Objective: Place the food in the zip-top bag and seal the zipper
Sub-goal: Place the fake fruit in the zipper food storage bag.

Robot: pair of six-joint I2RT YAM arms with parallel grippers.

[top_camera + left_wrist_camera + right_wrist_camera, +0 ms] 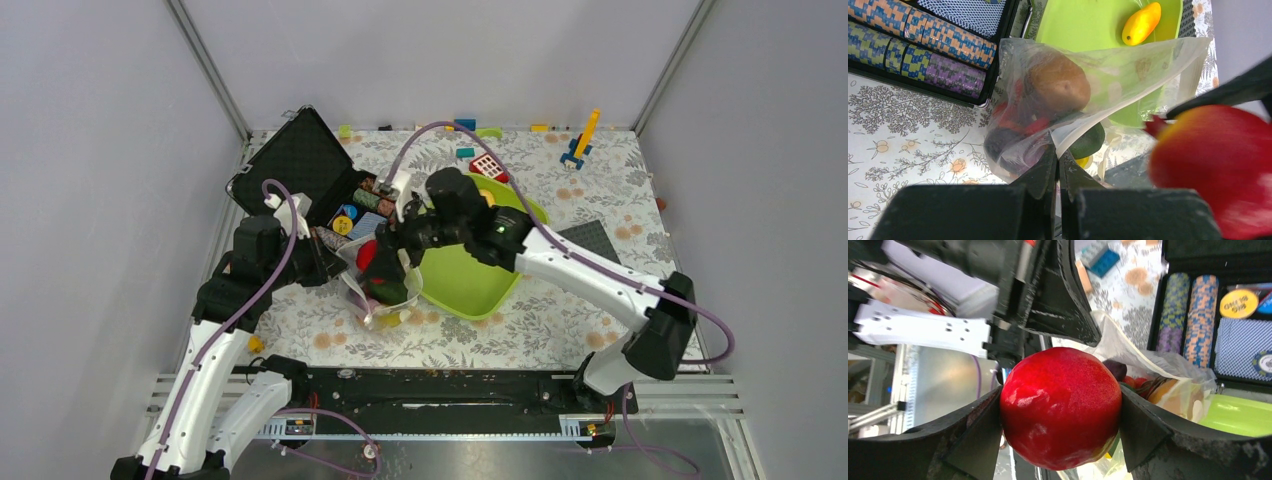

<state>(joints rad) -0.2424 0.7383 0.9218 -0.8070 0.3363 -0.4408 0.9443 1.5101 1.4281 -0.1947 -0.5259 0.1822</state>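
The clear zip-top bag (382, 288) stands open between tray and chip case. In the left wrist view the zip-top bag (1108, 70) holds a brown potato (1055, 82), red strawberries (1010, 117), a purple eggplant (998, 142) and a dark avocado (1089, 141). My left gripper (1058, 150) is shut on the bag's whitish zipper edge (1083, 127); no slider shows. My right gripper (1060, 407) is shut on the red pomegranate (1060, 400), held just above the bag's mouth (368, 252). An orange mango (1141, 22) lies on the tray.
The lime-green tray (465, 285) sits right of the bag. A black case (305, 160) with striped poker chips (923, 55) lies open at the back left. Toy bricks (580, 140) stand at the back. A dark mat (590, 238) lies at right.
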